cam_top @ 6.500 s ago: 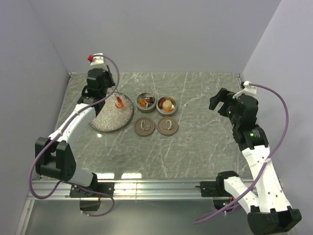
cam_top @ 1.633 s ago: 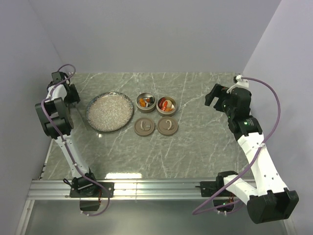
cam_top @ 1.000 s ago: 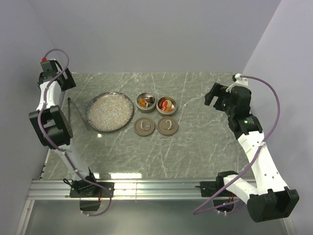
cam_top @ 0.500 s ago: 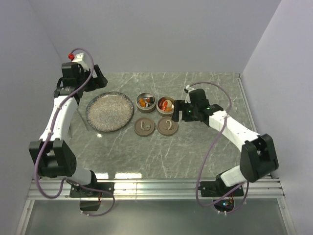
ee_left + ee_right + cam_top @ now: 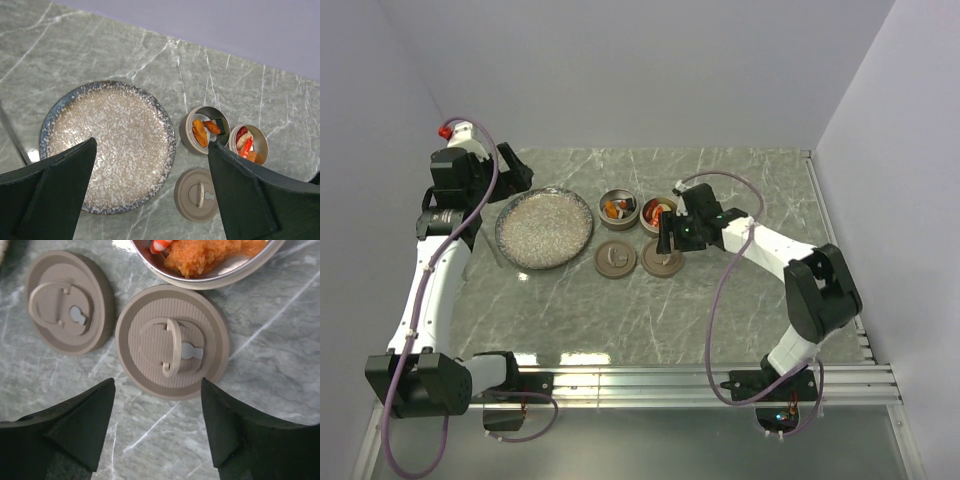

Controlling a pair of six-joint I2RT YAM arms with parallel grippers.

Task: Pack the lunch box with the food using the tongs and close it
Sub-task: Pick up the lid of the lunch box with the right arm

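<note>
The lunch box is two open round tins, one [image 5: 619,208] with orange food [image 5: 200,132], the other [image 5: 658,212] with red, white and orange food [image 5: 210,255]. Two tan lids lie flat in front of them, the left lid [image 5: 615,260] and the right lid [image 5: 172,342] with its ring handle standing up. My right gripper [image 5: 157,382] hovers open just above the right lid's near edge and holds nothing. High over the far left of the table, my left gripper [image 5: 510,180] is open and empty. The tongs [image 5: 12,135] lie on the table left of the plate.
An empty speckled grey plate [image 5: 544,228] sits left of the tins. Side walls stand close on the left and right, and a back wall runs behind the table. A metal rail runs along the near edge by the arm bases.
My right arm swung in from the far right to over the right lid, its jaws narrowing a little. My left arm shifted back toward the left wall, its jaws opening wide.
</note>
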